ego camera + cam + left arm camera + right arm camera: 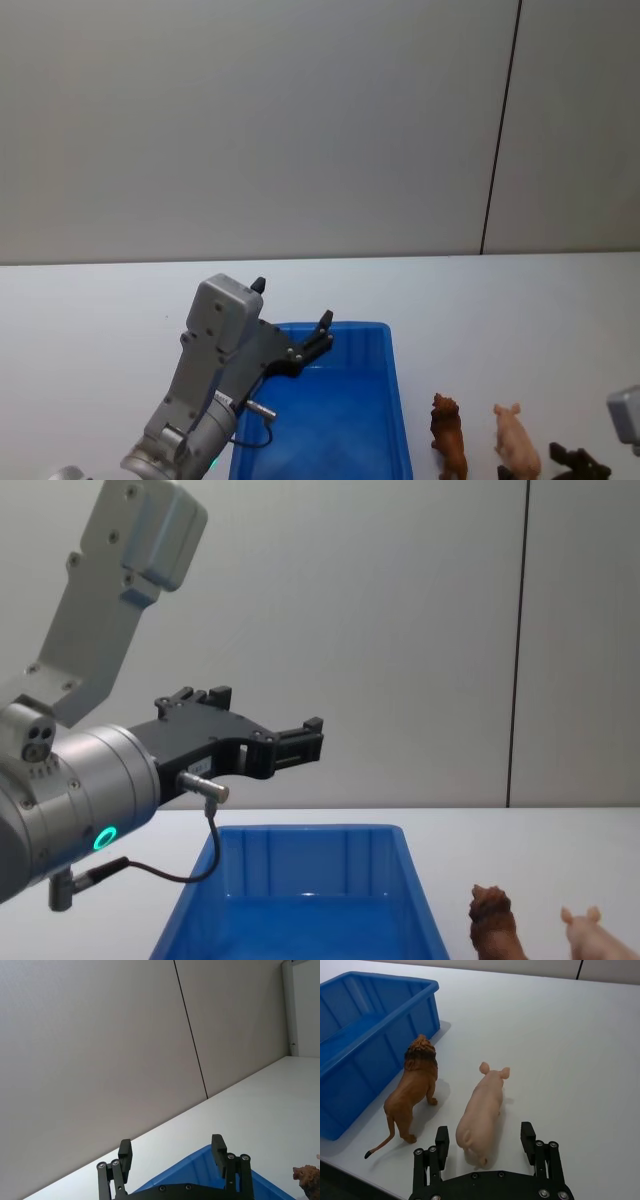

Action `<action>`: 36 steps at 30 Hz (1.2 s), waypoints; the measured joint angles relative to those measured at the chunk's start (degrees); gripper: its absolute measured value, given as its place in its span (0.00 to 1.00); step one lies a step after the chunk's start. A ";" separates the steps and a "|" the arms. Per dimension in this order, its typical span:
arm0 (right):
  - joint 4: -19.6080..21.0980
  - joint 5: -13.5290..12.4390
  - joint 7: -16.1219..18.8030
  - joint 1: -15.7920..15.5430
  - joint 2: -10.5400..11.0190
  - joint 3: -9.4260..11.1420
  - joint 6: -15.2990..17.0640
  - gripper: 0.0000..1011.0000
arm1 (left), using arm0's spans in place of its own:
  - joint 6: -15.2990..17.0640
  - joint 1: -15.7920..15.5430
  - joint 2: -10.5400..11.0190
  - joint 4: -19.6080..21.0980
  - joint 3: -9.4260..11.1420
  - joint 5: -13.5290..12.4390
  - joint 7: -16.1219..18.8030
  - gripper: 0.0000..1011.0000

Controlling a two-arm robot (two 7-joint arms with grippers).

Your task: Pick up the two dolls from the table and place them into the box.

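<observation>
Two dolls stand on the white table (520, 320) just right of the blue box (400, 400): a brown maned lion doll (450, 436) nearest the box and a pale pink pig doll (517, 442) beside it. In the right wrist view my right gripper (485, 1139) is open, its fingers either side of the pig doll's (482, 1110) rear, and the lion doll (415, 1087) stands between the pig and the box (370, 1035). My left gripper (292, 308) hangs open and empty above the box's far end, well clear of the dolls.
The box's floor (310, 905) is bare. Wide white table surface stretches behind and to the right of the dolls (570, 1035). A grey wall with a dark vertical seam (500, 130) closes the back.
</observation>
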State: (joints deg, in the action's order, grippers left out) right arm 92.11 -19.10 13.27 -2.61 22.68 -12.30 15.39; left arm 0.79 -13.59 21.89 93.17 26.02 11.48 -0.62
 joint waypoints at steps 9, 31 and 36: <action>-1.97 0.58 0.65 1.02 -1.17 -0.80 0.08 0.67 | 0.00 0.00 0.00 0.00 0.00 0.00 0.00 0.99; -0.50 5.18 -2.79 0.94 -1.74 -1.32 -7.23 0.33 | 0.00 0.00 0.00 0.00 0.00 0.00 0.00 0.99; 0.96 6.14 -2.50 1.59 -1.70 -1.12 -9.15 0.33 | 0.00 0.00 0.00 0.00 0.00 0.00 0.00 0.99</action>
State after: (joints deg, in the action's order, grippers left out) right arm 93.07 -12.96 10.77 -1.02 20.98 -13.42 6.23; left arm 0.79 -13.59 21.89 93.17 26.03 11.48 -0.62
